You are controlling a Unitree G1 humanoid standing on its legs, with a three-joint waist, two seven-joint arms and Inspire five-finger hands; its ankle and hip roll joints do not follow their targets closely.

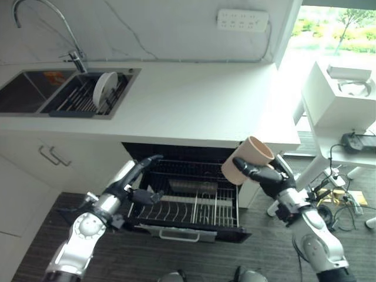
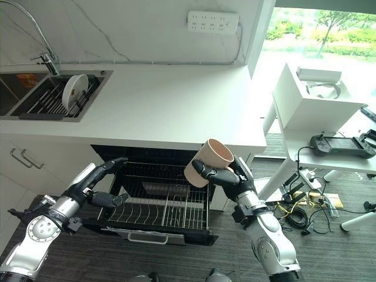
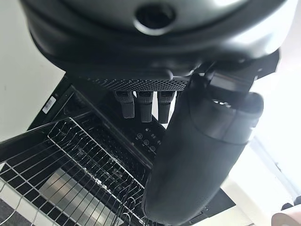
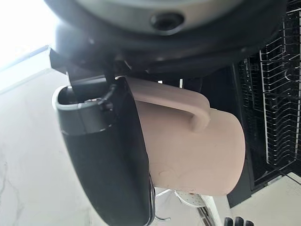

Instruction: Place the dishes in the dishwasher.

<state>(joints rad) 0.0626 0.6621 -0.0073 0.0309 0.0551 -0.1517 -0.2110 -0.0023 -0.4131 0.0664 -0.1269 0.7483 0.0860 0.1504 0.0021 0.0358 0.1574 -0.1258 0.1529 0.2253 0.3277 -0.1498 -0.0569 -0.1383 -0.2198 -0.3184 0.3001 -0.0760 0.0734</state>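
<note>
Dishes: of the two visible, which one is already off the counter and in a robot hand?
The beige mug, gripped by the right robot hand above the pulled-out dishwasher rack. The white plate stands on edge in the sink rack.

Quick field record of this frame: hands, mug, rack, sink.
right hand: shut on pink mug, held tilted above the rack's right end
left hand: open, fingers straight, at the rack's left side
dishwasher rack: pulled out below the counter, no dishes seen in it
sink: white plate standing on edge in its drainer
</note>
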